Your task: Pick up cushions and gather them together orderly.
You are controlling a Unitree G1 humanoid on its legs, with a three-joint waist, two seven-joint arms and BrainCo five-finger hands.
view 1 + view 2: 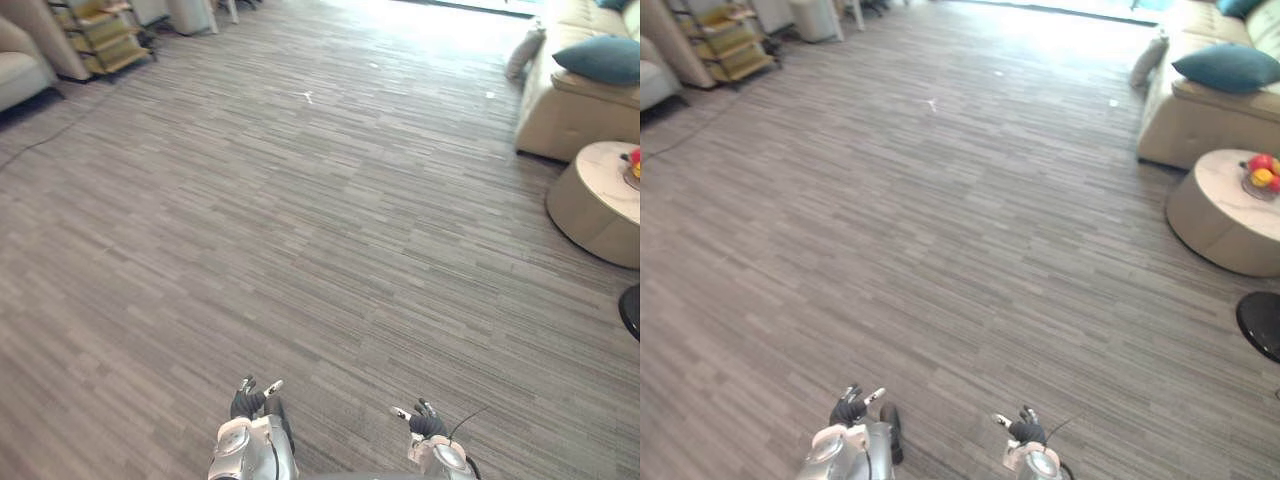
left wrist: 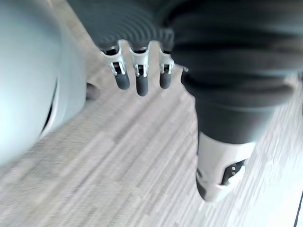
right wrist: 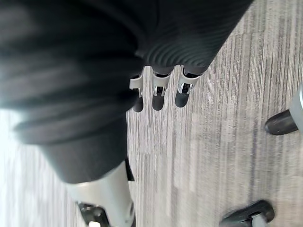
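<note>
Both silver-grey arms are hanging low at the bottom edge of the head view. The left hand (image 1: 250, 398) is sitting left of centre and the right hand (image 1: 425, 420) right of centre, each with its dark-tipped fingers (image 2: 141, 85) dangling loosely straight and gripping nothing.

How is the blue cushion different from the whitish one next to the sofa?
The teal cushion is dark blue-green; the pale cushion is whitish grey. The teal cushion lies on the sofa's near armrest, while the pale cushion sits on the floor against the sofa's end. The teal cushion lies flat; the pale cushion stands on edge. Both are at the same sofa.
</note>
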